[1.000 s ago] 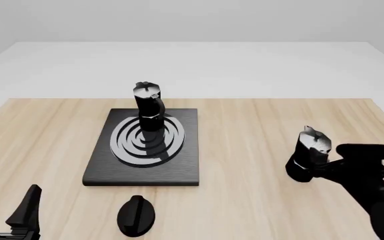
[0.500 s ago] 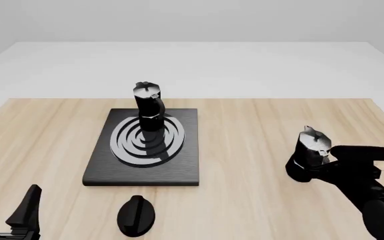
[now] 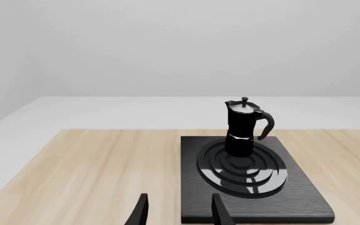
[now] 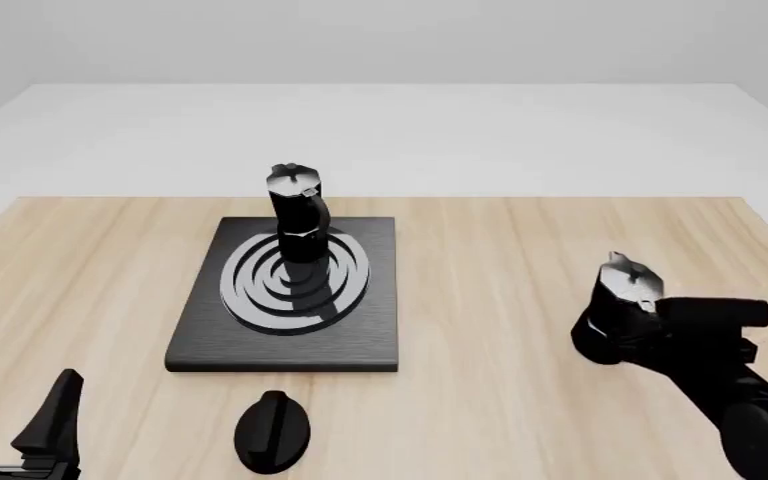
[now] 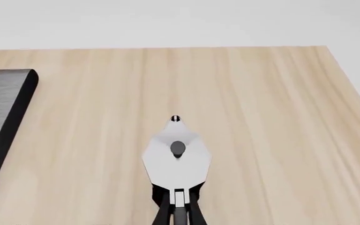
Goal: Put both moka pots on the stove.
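A: At the near left corner of the table (image 4: pixel 518 250), the left gripper (image 4: pixel 19 408) hangs with its fingers spread and nothing between them. Why there?

B: It looks parked, I'd say, out of the way. Ahead of it and to its right lies the stove (image 4: pixel 197 340), and a pot (image 4: pixel 296 214) stands upright on the far part of the burner rings, handle to the right. So half the job looks done.

A: And the flat black knob (image 4: pixel 272 430)?

B: Just right of that gripper, in front of the stove's near edge, apart from it. It's no part of the task.

A: Further right?

B: The second pot (image 4: pixel 614 318) stands on bare wood, well apart from the stove. The right gripper (image 4: pixel 640 336) is at it from the near right side, where the handle would be.

A: Clamped on it?

B: I can't tell. In the right wrist view the silver lid (image 5: pixel 176 157) sits just beyond the fingers (image 5: pixel 161 212), which run close together on either side of a thin dark strip, probably the handle. Contact isn't clear.

A: Why come in at the handle?

B: My guess is it's the one narrow part; the faceted body looks too wide for those fingers. The pot then needs carrying left onto the free rings, clear of the first.
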